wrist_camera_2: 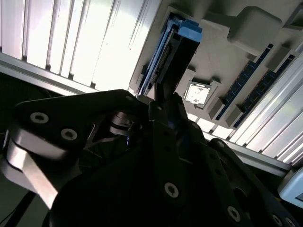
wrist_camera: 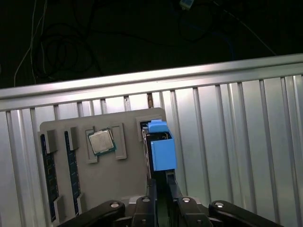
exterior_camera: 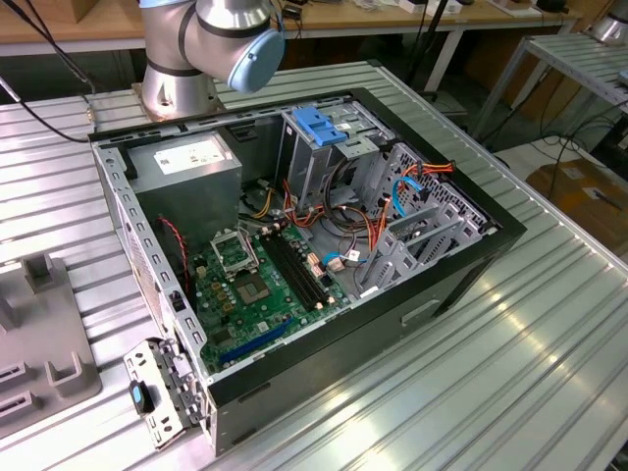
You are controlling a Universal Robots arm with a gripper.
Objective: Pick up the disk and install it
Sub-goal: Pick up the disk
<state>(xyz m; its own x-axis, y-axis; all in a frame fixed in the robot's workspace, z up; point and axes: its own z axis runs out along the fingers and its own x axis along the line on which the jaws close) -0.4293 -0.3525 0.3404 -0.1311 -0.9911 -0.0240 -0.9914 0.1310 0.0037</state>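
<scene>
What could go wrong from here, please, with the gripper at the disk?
The disk stands on edge in a slot of the grey tray; lifted askew by the gripper, it might bind. The processor chip lies close beside and could be knocked. Loose cables near the drive cage might snag it.

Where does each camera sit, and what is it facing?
Exterior view: off the arm, looking down into the computer case; arm joints show.
First wrist view: on the arm, facing the grey tray; end effector shows.
Second wrist view: on the arm, same tray, behind the end effector.
Both wrist views share the disk.
</scene>
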